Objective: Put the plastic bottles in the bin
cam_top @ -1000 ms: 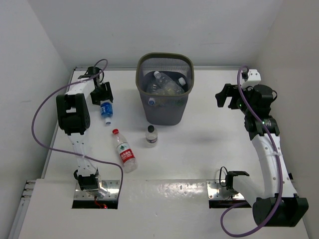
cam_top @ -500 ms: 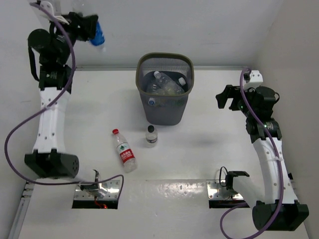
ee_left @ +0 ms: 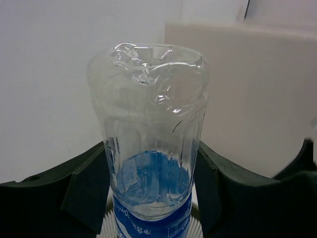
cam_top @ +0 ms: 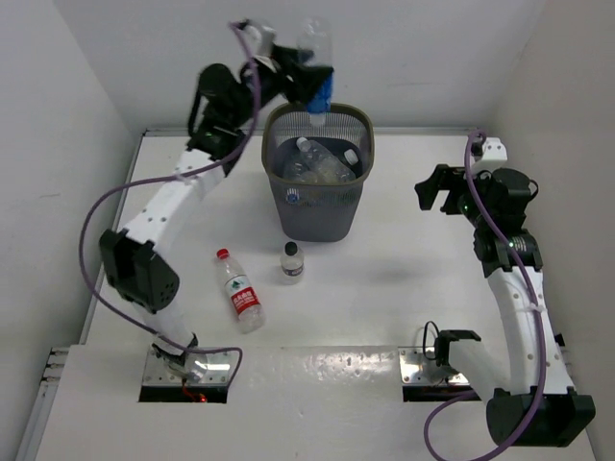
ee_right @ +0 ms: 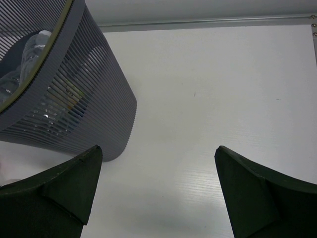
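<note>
My left gripper is shut on a clear bottle with a blue label, held cap down above the back rim of the dark grey mesh bin. In the left wrist view that bottle fills the frame between my two dark fingers. Several bottles lie inside the bin. On the table a red-capped bottle with a red-white label lies on its side, and a small clear bottle stands upright in front of the bin. My right gripper hangs open to the bin's right, empty.
White walls close in the table on the left, back and right. The right wrist view has the bin's wall at the left and bare white table between my fingers. Metal base plates sit at the near edge.
The left arm lifted the blue-labelled bottle off the table at the left, swung it high and then right, to above the bin's back rim. The right arm has stayed put.
</note>
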